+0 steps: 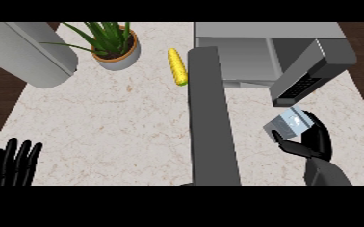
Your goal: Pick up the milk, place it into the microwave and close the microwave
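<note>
Fingers (293,149) of right hand (313,142) curled round milk (290,123), thumb low on near side, other fingers hidden behind carton. Milk carton grey-blue with pale top, tilted, held above counter (107,120), just in front of microwave's right part and below its control panel (304,86). Not inside microwave (270,53). Grey right forearm (326,173) coming up from lower edge, at right.

Just beyond hand: slanted grey block with dark key panel, leaning from upper right down to lower left, lower end near milk. Behind it, microwave body, grey, with open cavity (241,62) facing view. Microwave door (212,120) open, long dark grey slab running from cavity's left edge down toward lower edge of view, left of right hand and well apart from it.

Left of door, near its far end: yellow corn cob (177,66), lying on marble counter, green tip toward view. Further left, potted plant (113,45) in brown and grey pot, long green leaves. At far upper left, big grey rounded object (35,53), not clear what.

Left hand (19,161) at lower left corner, fingers straight and up, slightly spread, resting, touching nothing.
</note>
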`<move>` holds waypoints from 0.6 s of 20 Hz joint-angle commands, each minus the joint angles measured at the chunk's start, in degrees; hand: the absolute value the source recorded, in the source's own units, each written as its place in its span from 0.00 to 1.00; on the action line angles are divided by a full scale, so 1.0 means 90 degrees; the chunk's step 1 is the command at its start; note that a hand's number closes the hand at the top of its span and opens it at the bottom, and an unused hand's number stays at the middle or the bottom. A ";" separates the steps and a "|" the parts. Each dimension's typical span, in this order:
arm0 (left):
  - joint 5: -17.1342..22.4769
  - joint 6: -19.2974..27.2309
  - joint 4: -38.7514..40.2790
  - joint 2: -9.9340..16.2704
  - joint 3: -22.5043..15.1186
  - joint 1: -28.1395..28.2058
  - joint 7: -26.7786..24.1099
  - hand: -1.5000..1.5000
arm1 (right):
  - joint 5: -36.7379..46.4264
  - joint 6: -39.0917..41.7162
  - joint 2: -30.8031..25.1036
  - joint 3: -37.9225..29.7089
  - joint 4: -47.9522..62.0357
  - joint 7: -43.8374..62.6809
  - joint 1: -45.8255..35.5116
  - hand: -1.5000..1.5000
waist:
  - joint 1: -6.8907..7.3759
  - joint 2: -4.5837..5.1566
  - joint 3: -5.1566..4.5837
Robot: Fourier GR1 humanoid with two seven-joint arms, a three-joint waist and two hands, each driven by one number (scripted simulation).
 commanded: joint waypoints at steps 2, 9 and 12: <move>0.0334 -0.0089 0.0201 0.0191 0.0354 -0.0333 0.0161 0.00 | -0.0043 0.1136 0.0088 0.0219 -0.0043 -0.0249 0.0055 1.00 | -0.0020 0.0000 -0.0002; -0.0227 0.0010 0.0261 -0.0074 -0.0112 0.0034 -0.0358 0.00 | -0.0054 0.1102 0.0325 0.0463 -0.0189 -0.0002 -0.0248 1.00 | -0.0006 -0.0008 -0.0005; 0.0177 -0.0228 -0.0056 0.0054 0.0237 0.0187 -0.0028 0.00 | 0.0062 0.1307 0.0316 0.0722 -0.0444 -0.0122 -0.0122 1.00 | -0.0005 -0.0010 -0.0003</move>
